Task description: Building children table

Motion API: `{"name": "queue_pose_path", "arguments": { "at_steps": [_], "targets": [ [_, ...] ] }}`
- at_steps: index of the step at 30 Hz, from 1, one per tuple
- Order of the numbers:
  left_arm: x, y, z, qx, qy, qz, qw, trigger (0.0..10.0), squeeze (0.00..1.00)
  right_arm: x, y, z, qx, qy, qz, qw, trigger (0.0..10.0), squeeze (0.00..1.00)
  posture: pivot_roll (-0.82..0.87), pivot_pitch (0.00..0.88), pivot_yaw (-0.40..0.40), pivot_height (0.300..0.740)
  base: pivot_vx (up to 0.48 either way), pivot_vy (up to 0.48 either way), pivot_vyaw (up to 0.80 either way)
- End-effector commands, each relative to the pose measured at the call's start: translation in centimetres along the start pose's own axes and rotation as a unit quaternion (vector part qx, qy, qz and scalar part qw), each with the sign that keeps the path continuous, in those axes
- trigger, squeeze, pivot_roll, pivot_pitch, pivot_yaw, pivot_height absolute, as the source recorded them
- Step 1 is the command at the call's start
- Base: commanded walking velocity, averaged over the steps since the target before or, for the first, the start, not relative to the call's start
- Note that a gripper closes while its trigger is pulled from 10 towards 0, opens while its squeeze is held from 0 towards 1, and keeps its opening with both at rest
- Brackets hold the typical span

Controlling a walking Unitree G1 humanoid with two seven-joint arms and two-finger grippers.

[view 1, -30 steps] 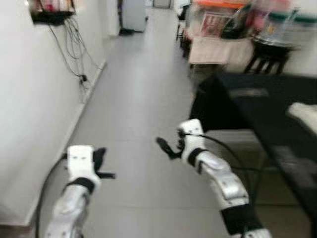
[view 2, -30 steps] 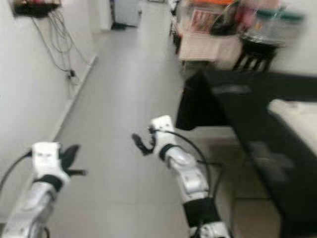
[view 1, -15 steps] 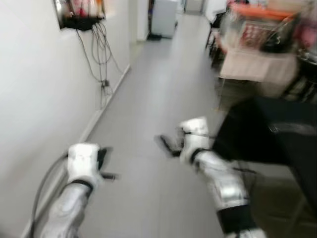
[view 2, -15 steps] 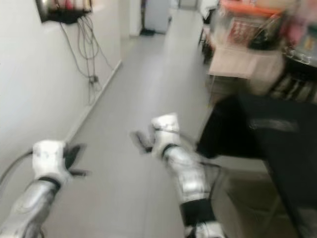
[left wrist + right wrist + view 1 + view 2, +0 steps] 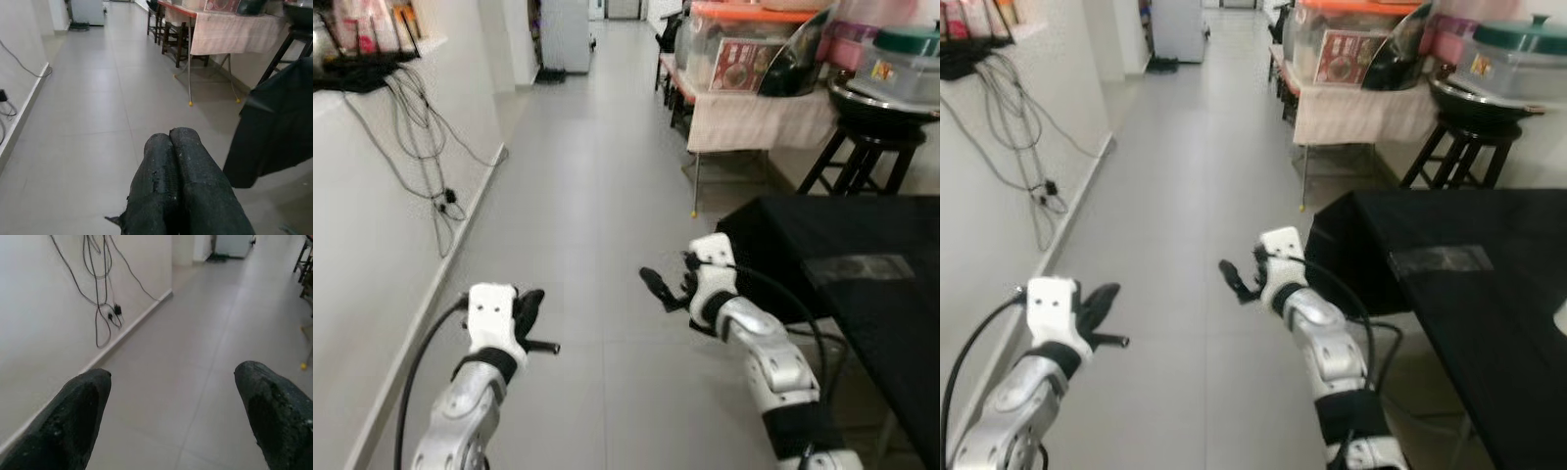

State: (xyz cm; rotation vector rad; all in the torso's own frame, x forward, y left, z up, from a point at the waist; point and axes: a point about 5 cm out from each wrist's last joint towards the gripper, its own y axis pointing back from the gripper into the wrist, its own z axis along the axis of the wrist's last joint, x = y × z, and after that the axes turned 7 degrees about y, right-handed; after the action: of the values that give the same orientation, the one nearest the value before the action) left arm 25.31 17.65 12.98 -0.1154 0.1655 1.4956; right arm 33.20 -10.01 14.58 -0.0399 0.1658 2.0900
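Steering down a tiled corridor, I hold both arms out ahead with nothing in either: the left hand (image 5: 530, 311) has its two black fingers (image 5: 182, 186) pressed flat together, while the right hand (image 5: 1240, 278) has its fingers (image 5: 80, 411) spread wide apart, bare floor (image 5: 597, 196) showing between them. Only a white part of the children's table can be made out here, on the black-draped table at the right edge of my view, so by my reading the building has not begun and I am on the way to wherever the other pieces are kept. Just to my right stands a tabletop (image 5: 862, 255) draped in black cloth, its near corner close beside my right forearm; farther on, a cloth-covered table (image 5: 759, 113) loaded with containers and a dark stool (image 5: 857, 157) carrying a pan narrow that side of the passage. On my left, loose cables (image 5: 421, 157) hang from a wall shelf (image 5: 357, 73) down to a plug near the skirting. The risks, as I judge them: the right arm or its trailing wire snagging the black cloth in a turn, the left arm catching those cables if I drift toward the wall, and a clipped stool bringing the pan down.
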Motion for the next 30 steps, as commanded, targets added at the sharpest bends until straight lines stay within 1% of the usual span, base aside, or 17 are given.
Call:
{"name": "queue_pose_path", "arguments": {
  "at_steps": [1,4,6,7,12,17,18,23,25,30],
  "targets": [
    [-0.4,-0.3,0.0,0.004,0.003,-0.012,1.000,10.0,0.00,-1.2,0.8,-0.6,0.007,0.000,-0.019,1.000,10.0,0.00,0.00,0.000,-0.062,0.740,0.439,0.000,-0.80],
    [-0.4,-0.3,0.0,0.004,0.003,-0.013,1.000,10.0,0.00,-1.2,0.8,-0.5,0.006,0.001,-0.018,1.000,10.0,0.00,0.00,0.000,-0.062,0.740,0.435,0.000,-0.80],
    [-0.4,-0.4,0.0,0.003,0.000,-0.020,1.000,10.0,0.00,-1.3,0.8,-0.1,-0.001,0.019,-0.016,1.000,10.0,0.00,0.00,0.000,-0.062,0.740,0.431,0.000,-0.80],
    [-0.4,-0.4,0.0,0.003,0.000,-0.020,1.000,10.0,0.00,-1.3,0.8,-0.1,-0.001,0.019,-0.016,1.000,10.0,0.00,0.00,0.000,-0.062,0.740,0.428,0.000,-0.80],
    [-0.7,-0.4,0.1,0.002,-0.003,-0.048,0.999,10.0,0.00,-1.2,0.4,2.1,-0.041,0.036,-0.012,0.998,10.0,0.00,0.00,0.000,-0.063,0.740,0.421,0.000,-0.80],
    [-0.8,-0.5,0.2,0.000,-0.004,-0.058,0.998,10.0,0.00,-1.1,0.3,2.5,-0.051,0.038,-0.012,0.998,10.0,0.00,0.00,0.000,-0.063,0.740,0.409,0.000,-0.80],
    [-0.9,-0.5,0.4,-0.005,0.000,-0.066,0.998,10.0,0.00,-0.9,0.2,2.5,-0.054,0.040,-0.012,0.998,10.0,0.00,0.00,0.000,-0.063,0.740,0.000,0.000,-0.80],
    [-1.0,-0.6,0.6,-0.013,0.002,-0.069,0.998,10.0,0.00,-0.4,0.1,2.3,-0.055,0.048,-0.010,0.997,10.0,0.00,0.00,0.000,-0.062,0.740,0.000,0.000,-0.80],
    [-1.1,-0.6,0.7,-0.016,-0.002,-0.071,0.997,10.0,0.00,-0.2,0.0,2.2,-0.055,0.061,-0.010,0.997,10.0,0.00,0.00,0.000,-0.062,0.740,0.000,0.000,-0.80],
    [-1.4,-0.6,0.7,-0.016,-0.017,-0.082,0.996,10.0,0.00,0.0,-0.2,2.0,-0.050,0.063,-0.012,0.997,10.0,0.00,0.00,0.000,-0.063,0.740,0.000,0.000,-0.80]
  ]
}}
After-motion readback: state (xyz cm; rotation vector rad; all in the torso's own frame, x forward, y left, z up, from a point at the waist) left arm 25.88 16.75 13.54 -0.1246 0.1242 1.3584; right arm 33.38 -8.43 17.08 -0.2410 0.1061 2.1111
